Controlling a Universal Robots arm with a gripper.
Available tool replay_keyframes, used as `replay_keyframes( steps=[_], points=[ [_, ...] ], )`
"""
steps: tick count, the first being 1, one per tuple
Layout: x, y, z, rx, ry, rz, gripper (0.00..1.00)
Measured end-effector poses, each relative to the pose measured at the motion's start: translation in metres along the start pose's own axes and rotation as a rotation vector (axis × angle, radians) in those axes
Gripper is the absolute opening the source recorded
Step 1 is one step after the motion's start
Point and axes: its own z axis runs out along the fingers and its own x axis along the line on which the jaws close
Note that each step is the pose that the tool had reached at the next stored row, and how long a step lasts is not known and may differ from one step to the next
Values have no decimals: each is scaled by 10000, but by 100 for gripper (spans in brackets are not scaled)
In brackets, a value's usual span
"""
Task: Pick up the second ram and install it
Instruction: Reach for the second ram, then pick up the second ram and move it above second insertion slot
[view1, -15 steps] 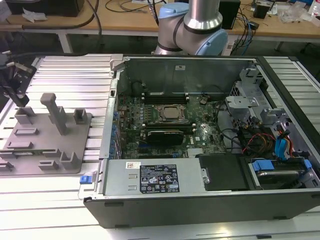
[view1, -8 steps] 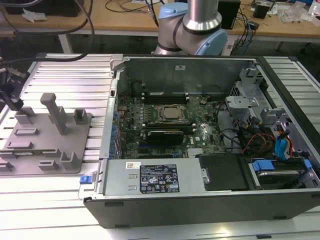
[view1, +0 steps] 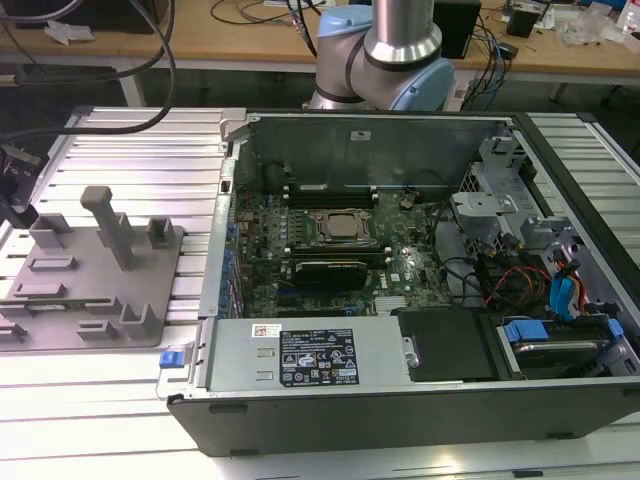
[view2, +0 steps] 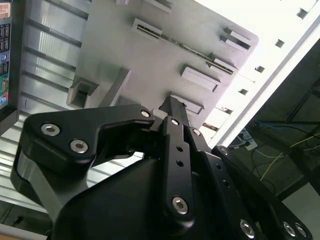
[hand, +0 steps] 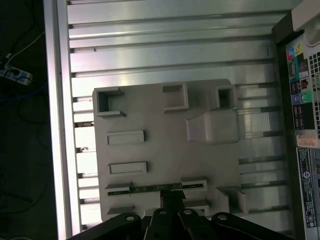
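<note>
Second ram (hand: 156, 187) in grey fixture (hand: 150, 120) slots, jaws well above it, shut and empty.

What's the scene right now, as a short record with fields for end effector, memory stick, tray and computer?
end effector: over the grey tray, well above the memory stick
memory stick: resting on the tray, not lifted
tray: on the ribbed table, at the exterior view's left of the computer
computer: side open, board exposed
</note>
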Motion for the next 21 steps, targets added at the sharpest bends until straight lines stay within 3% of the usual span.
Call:
replay_keyframes(
  steps=[13,18,21],
  points=[
    [7,-1,1,0,4,-52,8],
    [7,-1,4,-22,44,-972,8],
    [7,-1,7,-57,108,-2430,8]
  ],
)
